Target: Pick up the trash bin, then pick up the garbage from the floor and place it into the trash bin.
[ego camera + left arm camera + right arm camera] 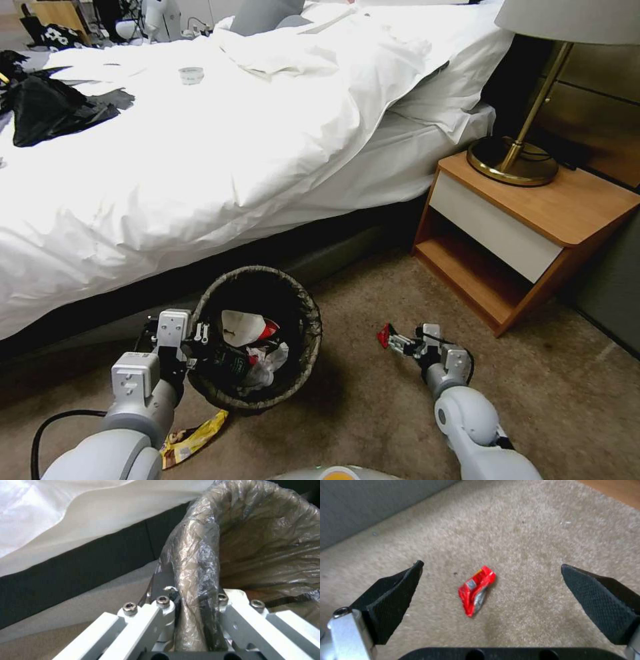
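The trash bin (pixel 308 313), lined with a dark bag, is tilted beside the bed with its mouth toward me. My left gripper (pixel 199 339) is shut on its near-left rim; in the left wrist view the fingers (pixel 163 605) clamp the bag-covered rim (pixel 196 555). Inside lie white tissue (pixel 241 327), a red-and-white wrapper and a green bottle (pixel 230 363). A red wrapper (pixel 476 590) lies on the beige carpet floor (pixel 526 530). Just above it my right gripper (pixel 491 565) stands open, its jaws wide on either side. In the head view that gripper (pixel 395 342) points at the wrapper (pixel 383 335).
A yellow snack wrapper (pixel 193 437) lies on the floor under my left arm. The bed (pixel 200 167) runs along the far side, and a wooden nightstand (pixel 520 227) with a brass lamp (pixel 513 160) stands at the right. A black cable (pixel 50 427) loops at the lower left.
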{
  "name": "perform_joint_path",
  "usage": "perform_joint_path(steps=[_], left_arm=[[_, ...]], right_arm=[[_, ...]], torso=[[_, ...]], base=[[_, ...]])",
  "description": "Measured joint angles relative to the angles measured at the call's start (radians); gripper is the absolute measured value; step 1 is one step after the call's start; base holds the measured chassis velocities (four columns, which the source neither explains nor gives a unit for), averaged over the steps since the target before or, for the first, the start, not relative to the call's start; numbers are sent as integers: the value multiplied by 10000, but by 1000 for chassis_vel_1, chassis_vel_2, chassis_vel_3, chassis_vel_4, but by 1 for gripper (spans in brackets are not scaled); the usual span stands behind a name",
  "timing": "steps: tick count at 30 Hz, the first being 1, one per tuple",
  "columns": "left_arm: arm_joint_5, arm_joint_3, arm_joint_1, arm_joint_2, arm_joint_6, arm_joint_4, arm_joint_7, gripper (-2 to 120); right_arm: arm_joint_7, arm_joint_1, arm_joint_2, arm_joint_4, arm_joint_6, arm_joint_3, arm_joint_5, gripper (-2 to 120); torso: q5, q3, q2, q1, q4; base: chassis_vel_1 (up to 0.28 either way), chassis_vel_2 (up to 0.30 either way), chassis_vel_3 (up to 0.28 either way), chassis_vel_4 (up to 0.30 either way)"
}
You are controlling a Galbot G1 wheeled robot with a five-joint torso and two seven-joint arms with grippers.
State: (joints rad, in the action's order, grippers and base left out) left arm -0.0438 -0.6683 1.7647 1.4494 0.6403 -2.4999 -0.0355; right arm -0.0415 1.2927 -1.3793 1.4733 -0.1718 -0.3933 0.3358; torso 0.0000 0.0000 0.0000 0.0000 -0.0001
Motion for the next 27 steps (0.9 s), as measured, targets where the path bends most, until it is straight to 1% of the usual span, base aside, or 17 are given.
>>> perform_joint_path(steps=[1, 3, 4, 6, 7, 9, 10, 11, 13, 17, 27], left_arm=[[0, 0, 0, 0, 0, 0, 0, 5], [12, 6, 2, -12, 0, 0, -3, 5], [12, 6, 2, -12, 0, 0, -3, 5], [21, 13, 4, -13, 1, 0, -8, 5], [21, 13, 4, -13, 1, 0, -8, 5], [31, 24, 28, 5, 6, 0, -13, 5], [34, 29, 33, 14, 7, 0, -15, 5], [34, 29, 33, 14, 7, 0, -15, 5], [46, 43, 39, 30, 8, 0, -18, 5], [59, 47, 36, 29, 9, 0, -22, 5], [62, 39, 9, 8, 9, 0, -30, 5]], right_arm=[[0, 0, 0, 0, 0, 0, 0, 100], [255, -288, -132, -679, 668, 59, -276, 100], [255, -288, -132, -679, 668, 59, -276, 100], [521, -569, -272, -1336, 1338, 38, -722, 100], [521, -569, -272, -1336, 1338, 38, -722, 100], [811, -1039, -404, -2419, 2446, 87, -1001, 100], [894, -1182, -456, -2743, 2729, 101, -1064, 100], [894, -1182, -456, -2743, 2729, 101, -1064, 100], [1006, -1587, -611, -3577, 3422, 113, -1305, 100], [1080, -1902, -785, -4148, 3624, 127, -1420, 100], [1075, -2431, -995, -5080, 3427, 162, -1544, 100]], torso=[[0, 0, 0, 0, 0], [-3, 0, 1, 0, 1], [-3, 0, 1, 0, 1], [-1, 0, 0, 0, 2], [-1, 0, 0, 0, 2], [-3, 0, 0, 1, 1], [-1, 0, 0, 0, 0], [-1, 0, 0, 0, 0], [-1, 0, 0, 0, 1], [0, 1, 0, 0, 2], [0, 0, 0, 1, 1]], base=[[0, 0, 0, 0], [0, 0, 0, 0], [0, 0, 0, 0], [0, 0, 0, 0], [0, 0, 0, 0], [0, 0, 0, 0], [0, 0, 0, 0], [0, 0, 0, 0], [0, 0, 0, 0], [0, 0, 0, 0], [0, 0, 0, 0]])
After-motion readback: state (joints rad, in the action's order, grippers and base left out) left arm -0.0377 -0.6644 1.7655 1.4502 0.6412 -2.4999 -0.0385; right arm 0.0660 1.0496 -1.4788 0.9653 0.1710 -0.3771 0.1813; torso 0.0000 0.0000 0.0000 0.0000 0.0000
